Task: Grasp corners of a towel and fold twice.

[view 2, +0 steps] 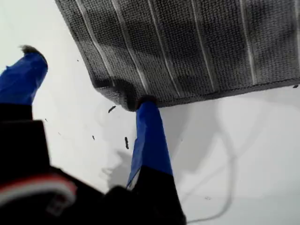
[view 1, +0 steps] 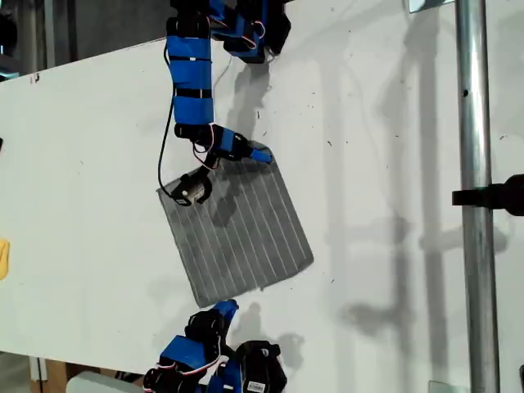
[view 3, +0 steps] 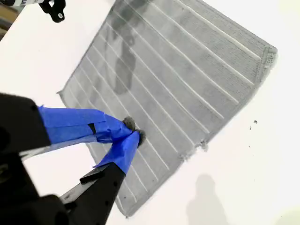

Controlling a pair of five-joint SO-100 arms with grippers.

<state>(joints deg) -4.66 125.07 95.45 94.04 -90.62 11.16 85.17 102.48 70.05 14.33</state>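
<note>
My first gripper, spread wide at the towel corner, could shove it; my second gripper hovers pressed together

Lighting is bright and even across the white table, with no strong glare. In the exterior view, soft grey shadows of the arms and the metal pole fall across the table. The exterior view is sharp throughout. In the first wrist view, the near blue fingers are blurred and a dark shadow crosses the towel. The second wrist view is sharp on the cloth, soft on the near black housing.
</note>
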